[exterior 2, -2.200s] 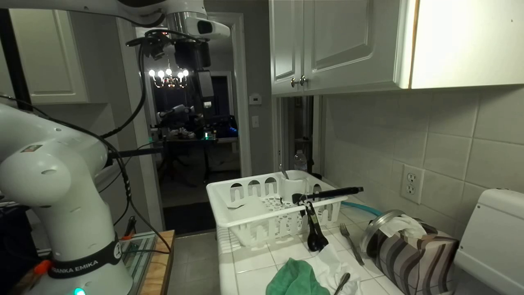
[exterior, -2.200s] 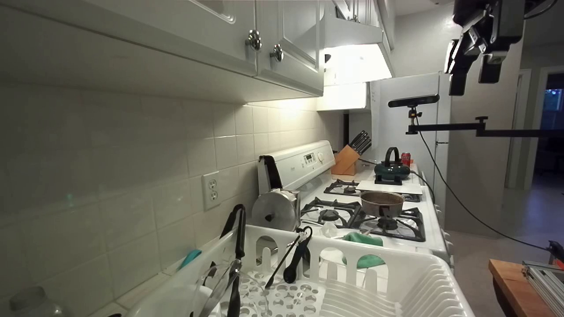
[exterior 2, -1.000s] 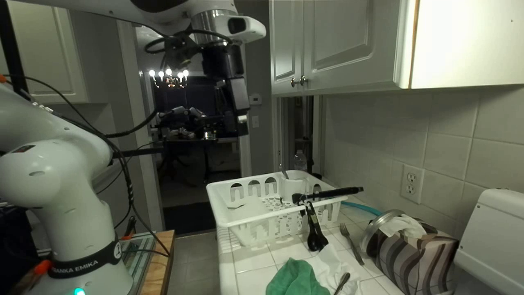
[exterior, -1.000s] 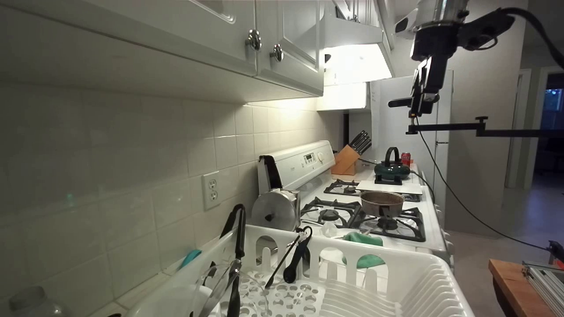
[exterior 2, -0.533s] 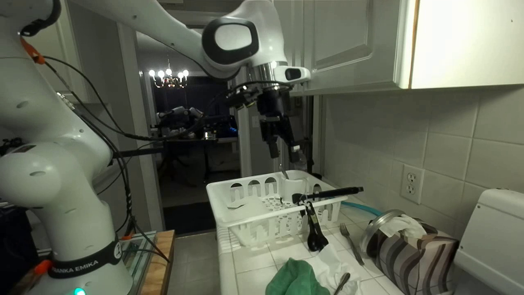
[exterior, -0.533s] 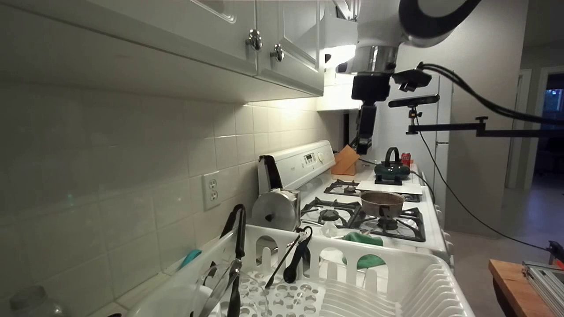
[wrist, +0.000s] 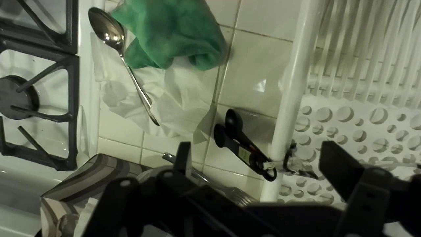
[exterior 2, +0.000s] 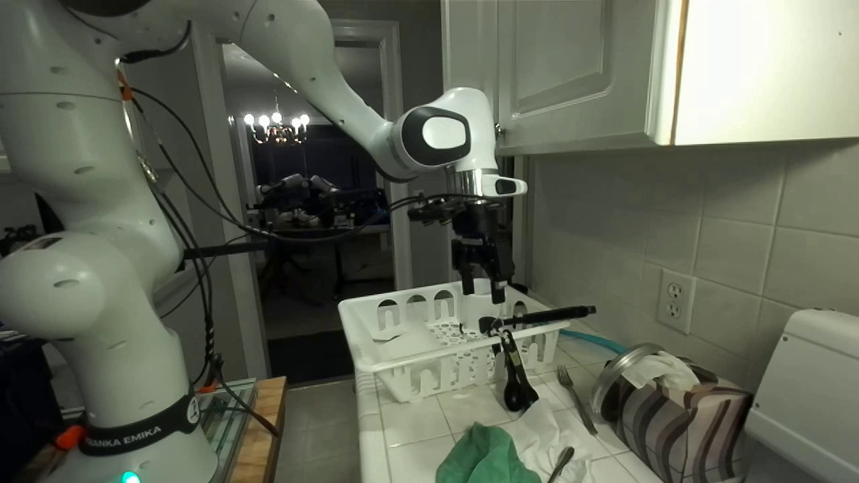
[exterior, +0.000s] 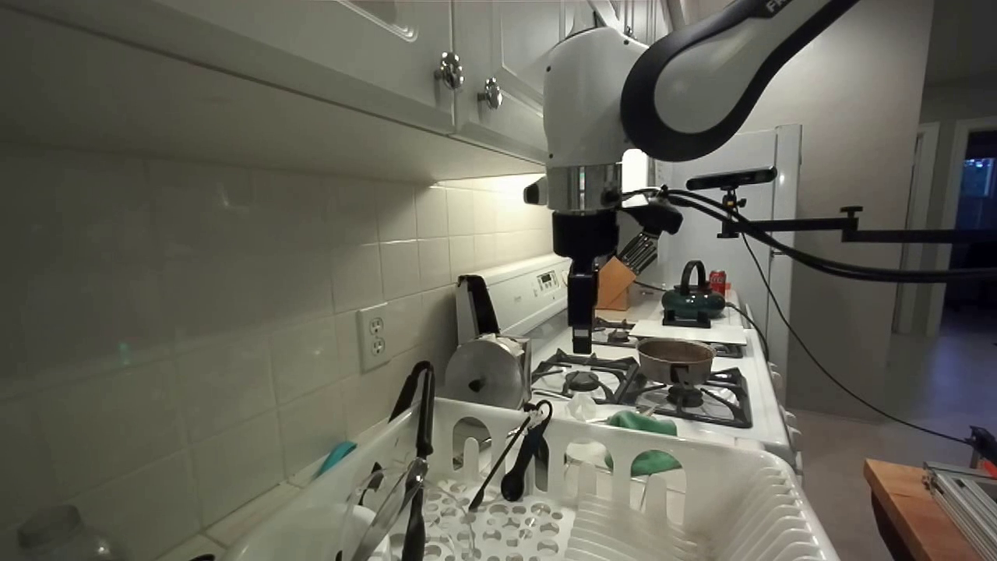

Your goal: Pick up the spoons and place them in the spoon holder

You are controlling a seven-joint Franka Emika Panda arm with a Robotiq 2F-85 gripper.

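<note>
End effector (wrist: 256, 148) hangs fingers-down above the white dish rack (wrist: 286, 108), jaws spread pretty wide, and it's got hold of nothing. Black spoons (wrist: 241, 148) sit right between the fingers (wrist: 183, 158) as the wrist view looks down on it, just lower. They straddle the rack's rim, handle ends bunched up with some whitish tie (wrist: 296, 163): two bowls on the outer side pointing between 10 and 11 o'clock in that view, plus at least one more spoon (exterior: 512, 485) on the inner side, seen in an exterior view. Can't tell if the bowls touch the tiled desk (wrist: 260, 62).

Make the spoons the middle of the clock, wrist view again: fork (wrist: 219, 186) on the desk at about 7, partly hidden by the end effector, green cloth (wrist: 174, 29) at 11, metal spoon (wrist: 113, 40) at 10 with its handle across crumpled white paper (wrist: 184, 102), striped tissue box (wrist: 92, 179) between 8 and 9, and the stove (wrist: 54, 90) past all that between 9 and 10.

Further off, in an exterior view, a pot (exterior: 675, 361) sits on the stove, with a dark green kettle (exterior: 692, 302) beyond it at 12 o'clock and a wooden knife block (exterior: 613, 284) at 11. Farthest out, in an exterior view, a chandelier (exterior 2: 276, 132) is lit through the doorway (exterior 2: 392, 74), around 10 o'clock from the end effector.
</note>
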